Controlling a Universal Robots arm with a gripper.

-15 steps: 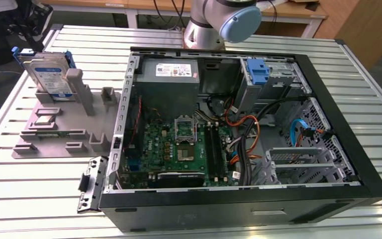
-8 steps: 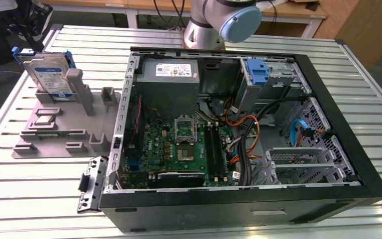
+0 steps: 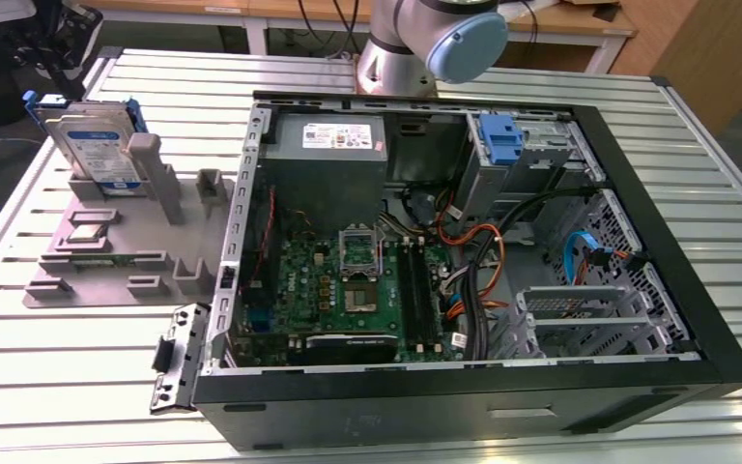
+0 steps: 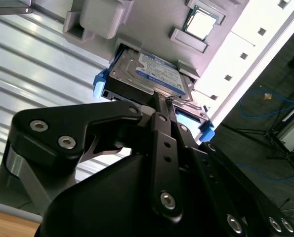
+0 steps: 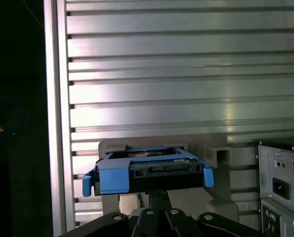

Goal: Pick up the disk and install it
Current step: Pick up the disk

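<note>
the disk [image 3: 92, 145], a flat silver slab with a white-and-blue label and a bright blue plastic frame, stands on edge in a grey moulded holder [image 3: 88, 275] on the ribbed metal bench [image 3: 62, 387], on the exterior view's left of the open black computer case [image 3: 719, 338]. the black jointed hand [image 4: 162, 98] sits right at the disk's framed edge in both wrist views; it is shut and grips nothing.
</note>
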